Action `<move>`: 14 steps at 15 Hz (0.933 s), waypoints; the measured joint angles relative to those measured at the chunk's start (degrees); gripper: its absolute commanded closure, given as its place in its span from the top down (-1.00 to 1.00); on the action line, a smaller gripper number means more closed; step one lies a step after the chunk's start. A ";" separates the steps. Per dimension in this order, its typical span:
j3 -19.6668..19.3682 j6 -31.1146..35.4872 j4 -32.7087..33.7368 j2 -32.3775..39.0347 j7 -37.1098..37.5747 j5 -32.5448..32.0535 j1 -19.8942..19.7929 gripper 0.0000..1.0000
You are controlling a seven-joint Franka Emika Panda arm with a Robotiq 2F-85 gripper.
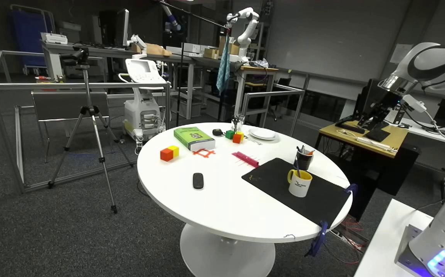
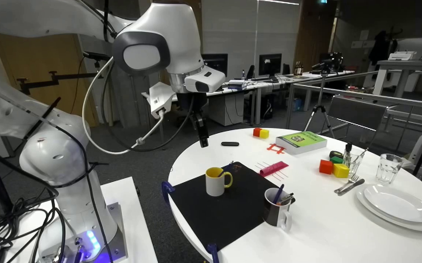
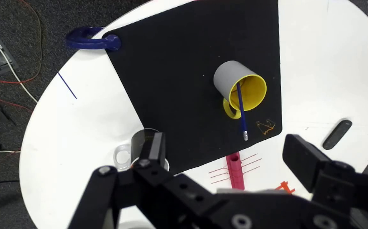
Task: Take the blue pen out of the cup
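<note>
Here: 1 pen (image 3: 242, 109) inside 1 yellow-lined cup (image 3: 229, 77).

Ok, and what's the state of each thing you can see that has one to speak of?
Gripper: open, holding nothing
Yellow-lined mug: upright on the black mat
Blue pen: leaning in that mug, end sticking out
Black-and-white mug: upright, holding pens
Green book: closed, lying flat
White plates: stacked
Glass tumbler: upright
Blue clamps: fastened on the rim of the table
Base light: lit blue
</note>
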 measured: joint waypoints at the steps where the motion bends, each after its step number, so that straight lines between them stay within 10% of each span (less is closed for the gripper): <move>1: 0.03 -0.04 0.00 0.03 0.00 0.01 -0.01 1.00; 14: -1.95 -0.07 11.77 16.57 -0.73 4.73 -0.12 1.00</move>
